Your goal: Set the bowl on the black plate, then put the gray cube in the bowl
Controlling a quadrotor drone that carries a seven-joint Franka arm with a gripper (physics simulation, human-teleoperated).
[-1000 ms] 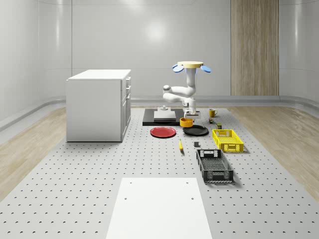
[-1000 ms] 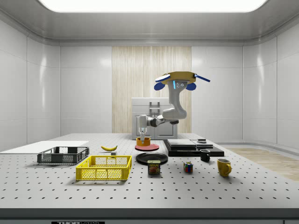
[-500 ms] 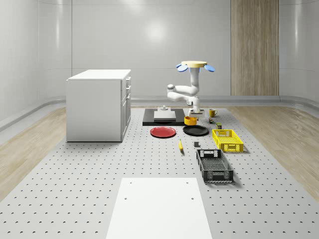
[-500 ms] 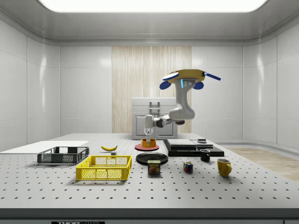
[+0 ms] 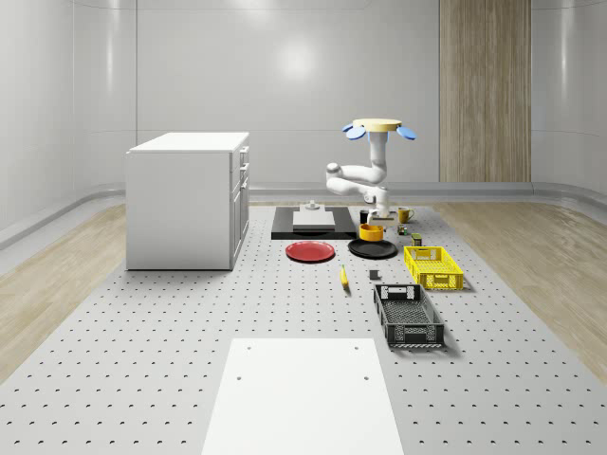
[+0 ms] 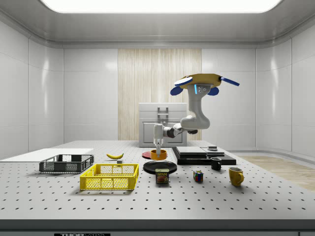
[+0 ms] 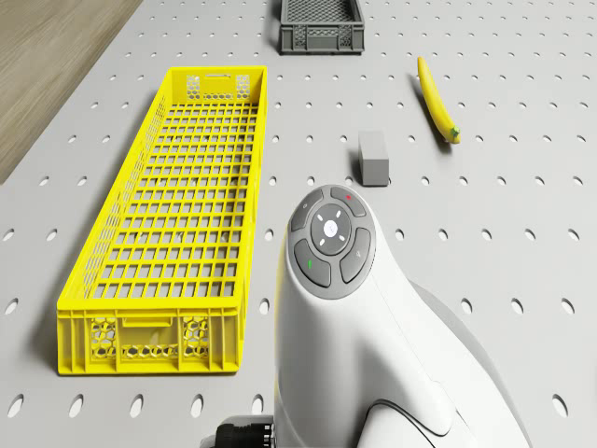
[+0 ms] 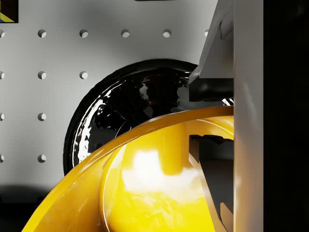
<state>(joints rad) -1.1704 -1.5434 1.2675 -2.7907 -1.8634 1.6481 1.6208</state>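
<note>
The drone (image 5: 379,126) hovers over the table's far end, the gripper (image 5: 372,222) clamped on the bowl (image 5: 371,231) above the black plate (image 5: 373,248). Side on, the bowl (image 6: 158,155) hangs just clear; lowering comes next. The gray cube (image 7: 374,157) waits beside the yellow crate (image 7: 177,224).

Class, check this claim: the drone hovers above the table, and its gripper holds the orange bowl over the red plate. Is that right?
Not quite. The gripper holds the orange bowl over the black plate, not the red one. The side view and the wrist view show this; the red plate lies apart, toward the whole-scene view's left. The drone does hover above the table.
</note>
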